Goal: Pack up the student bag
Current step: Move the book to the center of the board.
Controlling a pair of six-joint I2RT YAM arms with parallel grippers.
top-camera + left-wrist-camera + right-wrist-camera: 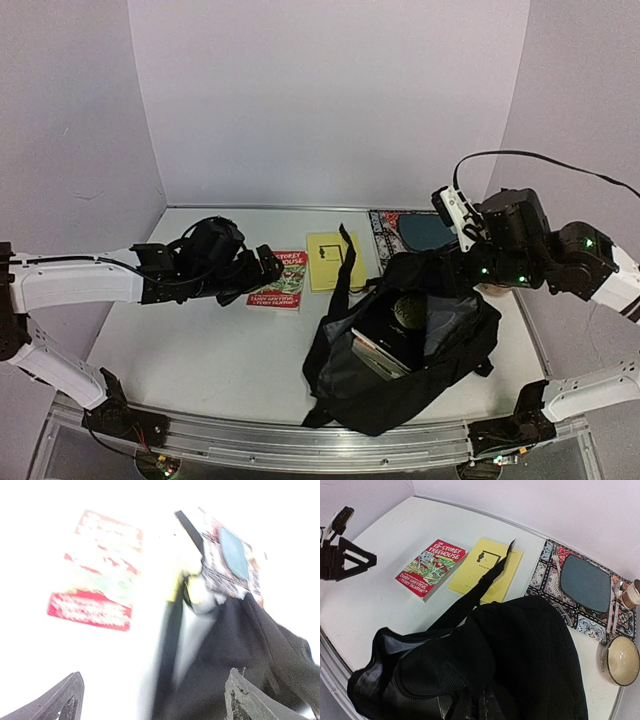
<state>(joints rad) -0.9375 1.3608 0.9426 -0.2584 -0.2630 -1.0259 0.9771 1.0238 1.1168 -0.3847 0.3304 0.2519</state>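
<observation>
- Camera above: the bag (400, 350) slumps at lower centre-right of the frame with its mouth open and at least one book-like thing already inside. The right gripper (478, 272) is at the bag's upper right edge, its jaws together and seemingly pinching the fabric to hold the mouth up. The left gripper (268, 265) hangs just beside the red book (278, 280) at centre-left, jaws apart and empty. A yellow book (335, 260) lies to the right of the red one, with the bag's strap (345, 262) lying across it. A patterned mat (410, 230) sits further back.
- Left wrist camera: the picture is blurred and washed out. Two fingertips stand wide apart at the bottom corners with nothing between them. The red book is in the upper left, and the strap and dark bag fill the right side.
- Right wrist camera: black fabric fills the lower half, right under the lens. The pinch itself is hard to make out. A bowl (620, 660) stands at the right edge beside the mat.
- Risks, as I judge them:
  - The red book lies flat, so open fingers may skid over its cover or shove it along rather than get under an edge.
  - Lifting the yellow book could snag the strap.
  - If the right pinch slips, the mouth would sag shut and block the next book.
</observation>
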